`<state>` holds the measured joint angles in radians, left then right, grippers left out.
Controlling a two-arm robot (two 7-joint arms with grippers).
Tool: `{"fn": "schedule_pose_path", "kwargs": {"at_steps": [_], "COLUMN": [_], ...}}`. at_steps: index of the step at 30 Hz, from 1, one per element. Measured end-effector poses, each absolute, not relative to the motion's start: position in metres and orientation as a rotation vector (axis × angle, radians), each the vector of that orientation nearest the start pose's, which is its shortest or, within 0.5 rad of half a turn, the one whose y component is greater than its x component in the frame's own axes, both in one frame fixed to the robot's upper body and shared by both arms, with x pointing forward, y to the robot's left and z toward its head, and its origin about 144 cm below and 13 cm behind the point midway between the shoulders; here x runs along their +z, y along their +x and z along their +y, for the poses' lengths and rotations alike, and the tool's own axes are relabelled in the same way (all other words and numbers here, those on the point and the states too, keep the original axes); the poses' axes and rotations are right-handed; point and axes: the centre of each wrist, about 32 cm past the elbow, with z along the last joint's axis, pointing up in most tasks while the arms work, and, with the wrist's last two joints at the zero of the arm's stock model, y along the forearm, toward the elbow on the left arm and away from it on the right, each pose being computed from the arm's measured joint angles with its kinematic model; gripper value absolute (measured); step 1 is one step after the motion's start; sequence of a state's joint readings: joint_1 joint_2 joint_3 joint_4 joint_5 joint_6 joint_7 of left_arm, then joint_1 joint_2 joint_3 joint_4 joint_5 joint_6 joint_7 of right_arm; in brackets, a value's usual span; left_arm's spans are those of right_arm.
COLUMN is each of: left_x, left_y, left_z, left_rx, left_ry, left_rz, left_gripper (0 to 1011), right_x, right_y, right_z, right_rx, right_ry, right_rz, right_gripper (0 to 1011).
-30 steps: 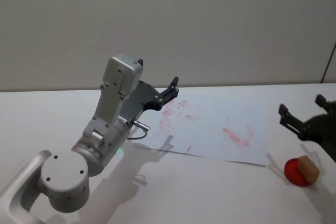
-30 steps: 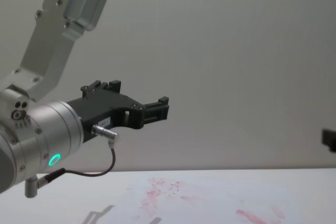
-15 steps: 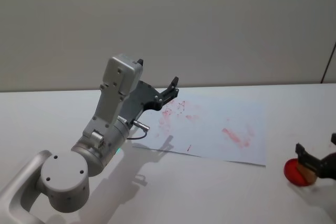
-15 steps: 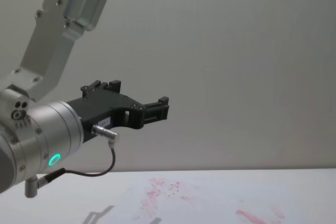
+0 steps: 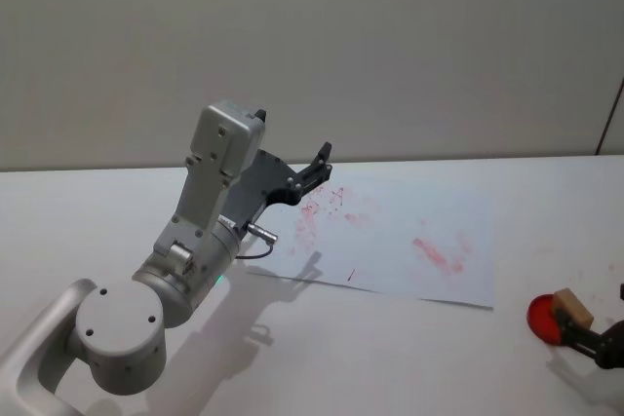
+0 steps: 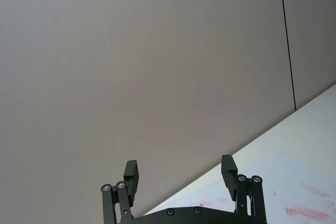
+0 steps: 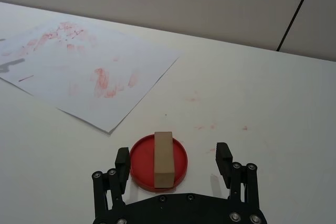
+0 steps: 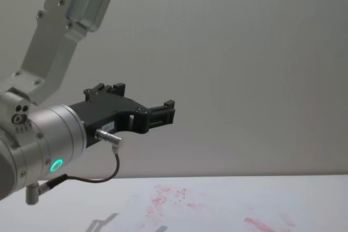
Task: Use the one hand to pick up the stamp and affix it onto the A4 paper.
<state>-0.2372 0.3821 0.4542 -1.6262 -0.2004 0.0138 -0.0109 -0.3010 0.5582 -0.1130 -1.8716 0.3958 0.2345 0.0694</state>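
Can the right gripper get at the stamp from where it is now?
Probably yes: the right gripper is open, and the stamp lies uncovered on the red pad just ahead, with nothing between.

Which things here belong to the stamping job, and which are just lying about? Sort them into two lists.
In the job: stamp, lying on the red dish; right pincer, open, close to it; A4 paper, flat on the table.

Just about: left pincer, open, held up off the table; faint red marks on the bare table.
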Motion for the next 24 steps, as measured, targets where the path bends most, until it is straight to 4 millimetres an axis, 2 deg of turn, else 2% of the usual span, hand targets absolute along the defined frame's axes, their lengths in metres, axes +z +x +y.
{"fn": "schedule_pose_path", "kwargs": {"at_steps": [7,24], "left_x": [1.204,1.204], "left_y": [0.492,0.492], "left_z": [0.198,0.198], "left_rx": [1.124,1.124], "left_ry": [0.061,0.061], "left_rz": [-0.268,-0.268], "left_gripper": [1001,1001], "right_x": [1.160,1.152], "right_y": [0.377,0.399], "right_z": [-0.304,-0.293], "right_rx": [-1.225,-1.185], "right_ry": [-0.371,-0.407], "right_rz": [0.151,0.168], "right_gripper": [1001,994]}}
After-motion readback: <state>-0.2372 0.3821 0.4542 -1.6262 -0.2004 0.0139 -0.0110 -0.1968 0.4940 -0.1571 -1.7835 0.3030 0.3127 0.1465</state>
